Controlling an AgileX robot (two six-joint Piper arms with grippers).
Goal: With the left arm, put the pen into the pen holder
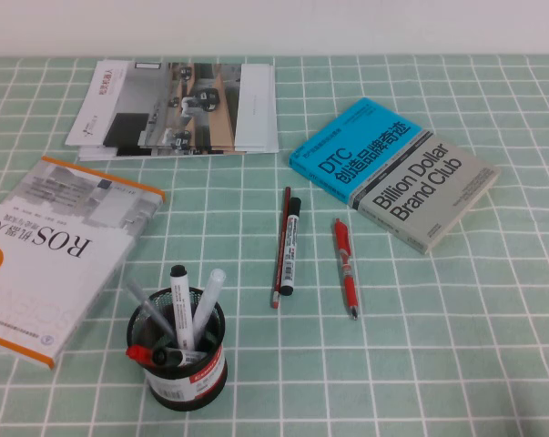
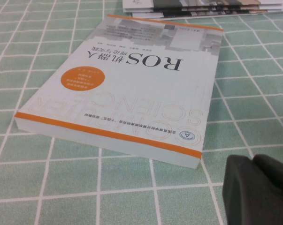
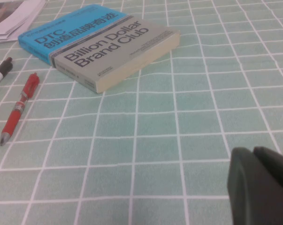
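The pen, a very thin dark red stick, lies on the green checked cloth at the table's middle, touching a white marker with a black cap on its right. The pen holder, a black mesh cup with a red and white band, stands at the front left and holds several markers. Only the tip of my right arm shows in the high view. My left gripper is shut and empty, low over the cloth near the white ROS book. My right gripper is shut and empty over bare cloth.
A bright red clip pen lies right of the marker and also shows in the right wrist view. A blue and grey book lies at the right back, magazines at the back, and the ROS book at the left.
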